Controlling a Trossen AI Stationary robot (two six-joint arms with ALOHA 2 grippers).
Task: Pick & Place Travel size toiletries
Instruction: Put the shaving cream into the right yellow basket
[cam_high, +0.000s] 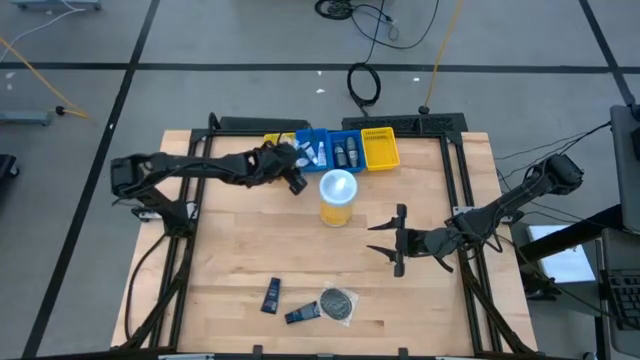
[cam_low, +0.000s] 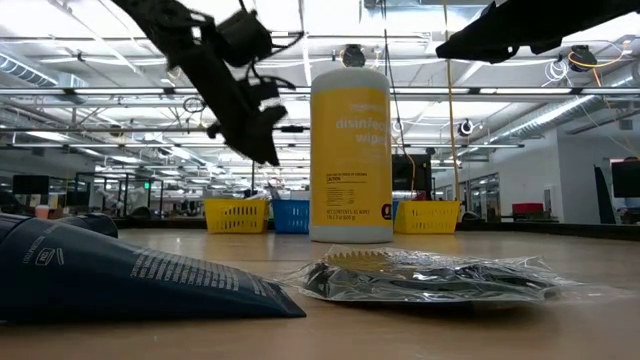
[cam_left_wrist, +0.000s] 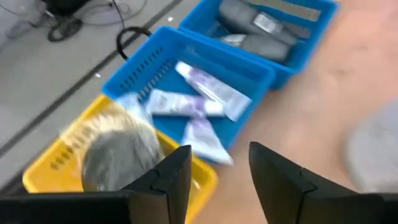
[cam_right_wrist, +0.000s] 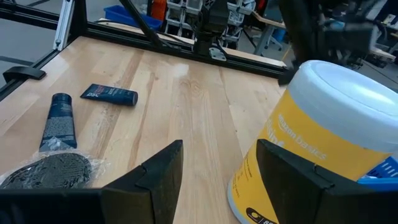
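Observation:
Three white tubes (cam_left_wrist: 199, 99) lie in a blue bin (cam_high: 312, 150); the nearest one (cam_left_wrist: 208, 142) lies at the bin's near wall. My left gripper (cam_left_wrist: 221, 180) hovers open just above and in front of that bin, with nothing between its fingers (cam_high: 295, 180). On the table's near part lie two navy tubes (cam_high: 270, 295) (cam_high: 300, 314) and a round dark grey packet (cam_high: 338, 303). My right gripper (cam_high: 395, 240) waits open at the right, above the table, its fingers empty (cam_right_wrist: 217, 180).
A yellow wipes canister with a pale lid (cam_high: 338, 195) stands upright mid-table, between the two grippers. At the far edge stands a row of bins: a yellow one with a grey packet (cam_left_wrist: 118, 152), a second blue one with dark bottles (cam_left_wrist: 261, 31), and another yellow one (cam_high: 380, 148).

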